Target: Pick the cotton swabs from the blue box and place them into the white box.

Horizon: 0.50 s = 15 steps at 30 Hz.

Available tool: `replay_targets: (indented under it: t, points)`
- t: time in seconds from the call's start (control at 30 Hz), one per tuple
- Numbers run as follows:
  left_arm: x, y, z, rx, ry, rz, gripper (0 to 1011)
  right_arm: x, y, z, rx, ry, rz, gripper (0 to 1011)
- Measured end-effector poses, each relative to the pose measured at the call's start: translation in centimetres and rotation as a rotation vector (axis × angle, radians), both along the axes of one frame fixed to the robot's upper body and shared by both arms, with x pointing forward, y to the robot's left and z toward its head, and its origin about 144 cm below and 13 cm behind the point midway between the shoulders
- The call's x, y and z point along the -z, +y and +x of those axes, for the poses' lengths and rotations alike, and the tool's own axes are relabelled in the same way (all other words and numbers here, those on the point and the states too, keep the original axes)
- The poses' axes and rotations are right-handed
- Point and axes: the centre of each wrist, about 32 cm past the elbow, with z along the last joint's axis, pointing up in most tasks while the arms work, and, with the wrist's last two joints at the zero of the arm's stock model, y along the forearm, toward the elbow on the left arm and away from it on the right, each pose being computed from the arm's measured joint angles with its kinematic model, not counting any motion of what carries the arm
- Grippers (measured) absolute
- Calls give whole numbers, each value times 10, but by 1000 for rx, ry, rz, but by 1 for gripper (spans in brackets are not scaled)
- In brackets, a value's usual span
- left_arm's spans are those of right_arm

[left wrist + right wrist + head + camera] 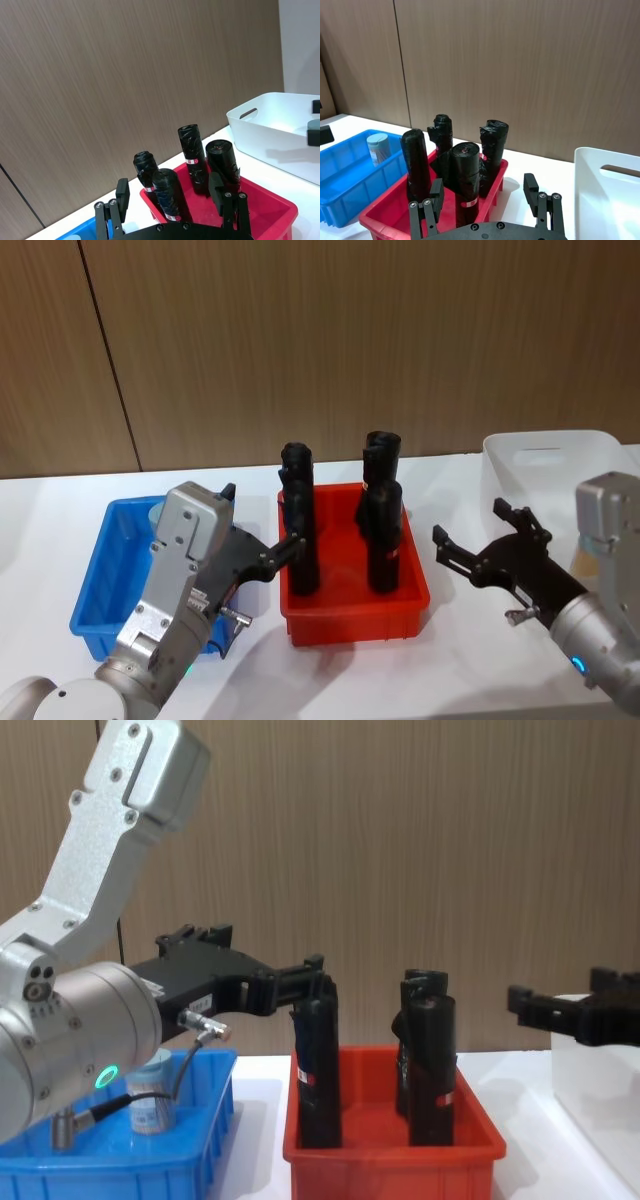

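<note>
One jar of cotton swabs [377,149] with a pale lid stands in the blue box [98,585] at the left; it also shows behind my left arm as the same jar [150,1102]. My left gripper [262,518] hovers open and empty over the gap between the blue box and the red bin, above the jar's height. The white box [560,452] sits at the far right. My right gripper [470,522] hangs open and empty just left of the white box [592,195]. My left arm hides much of the blue box in the head view.
A red bin [350,620] stands between the two boxes and holds several tall black cylinders [383,535] that rise well above its rim. A brown wood-panel wall runs behind the white table [40,510].
</note>
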Motion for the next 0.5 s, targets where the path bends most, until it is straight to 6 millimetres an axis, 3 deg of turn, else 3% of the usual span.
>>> replay_targets:
  t: [0.5]
  points:
    - [0, 0, 0, 0, 0, 0, 999, 4, -1, 45, -74, 25, -31, 1001]
